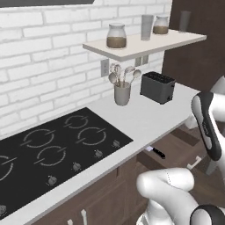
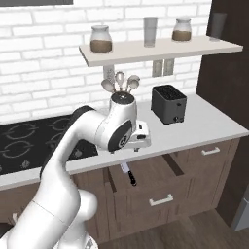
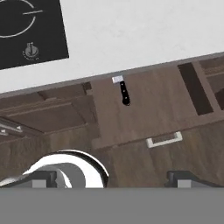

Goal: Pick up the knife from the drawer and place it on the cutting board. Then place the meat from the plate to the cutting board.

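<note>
Arm bent over the table (image 2: 204, 127) edge at centre frame, hand pointed downward above the pulled-out drawer (image 3: 144, 109), jaws spread wide and empty, knife (image 3: 124, 92) seen lying inside near upper centre

Dark brown drawer (image 3: 144, 113), black-handled knife (image 3: 124, 92), white counter (image 3: 144, 35)

Below my hand the drawer (image 3: 144, 109) stands pulled open, and the knife (image 3: 124, 92) lies on its floor, ahead of me near the back, blade end tucked under the counter (image 1: 145, 116) edge. Farther ahead, the white counter carries a black cooktop (image 1: 52, 149) off to my left, a grey utensil crock (image 1: 122, 94) and a dark toaster (image 2: 168, 104).
</note>
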You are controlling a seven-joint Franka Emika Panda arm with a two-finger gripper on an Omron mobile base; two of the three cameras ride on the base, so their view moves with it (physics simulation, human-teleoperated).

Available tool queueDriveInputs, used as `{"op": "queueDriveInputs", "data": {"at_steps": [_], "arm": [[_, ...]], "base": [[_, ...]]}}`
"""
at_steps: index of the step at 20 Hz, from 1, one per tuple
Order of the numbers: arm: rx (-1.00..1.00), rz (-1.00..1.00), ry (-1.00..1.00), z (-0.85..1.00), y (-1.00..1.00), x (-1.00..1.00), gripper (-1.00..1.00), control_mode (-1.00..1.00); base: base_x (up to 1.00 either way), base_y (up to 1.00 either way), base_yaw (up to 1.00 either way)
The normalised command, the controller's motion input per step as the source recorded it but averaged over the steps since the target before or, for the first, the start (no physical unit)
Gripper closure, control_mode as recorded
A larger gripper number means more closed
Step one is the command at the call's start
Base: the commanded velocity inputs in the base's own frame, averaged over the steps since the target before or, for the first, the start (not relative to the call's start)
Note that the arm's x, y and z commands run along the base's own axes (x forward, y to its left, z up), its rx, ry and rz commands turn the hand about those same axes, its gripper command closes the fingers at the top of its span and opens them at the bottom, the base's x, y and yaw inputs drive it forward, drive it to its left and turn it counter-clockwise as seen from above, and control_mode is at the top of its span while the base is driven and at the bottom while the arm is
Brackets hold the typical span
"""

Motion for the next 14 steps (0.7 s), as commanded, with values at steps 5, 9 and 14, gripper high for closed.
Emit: {"op": "queueDriveInputs", "data": {"at_steps": [5,9,14], "arm": [[-0.04,0.24,0.04,-0.45,-0.47,0.82,-1.0,-1.0],[0.0,0.09,0.04,-0.67,-0.35,0.94,-1.0,-1.0],[0.01,0.04,0.09,-0.78,-0.1,0.75,-1.0,-1.0]], "base": [[0.0,0.0,0.0],[0.0,0.0,0.0],[0.0,0.0,0.0]]}}
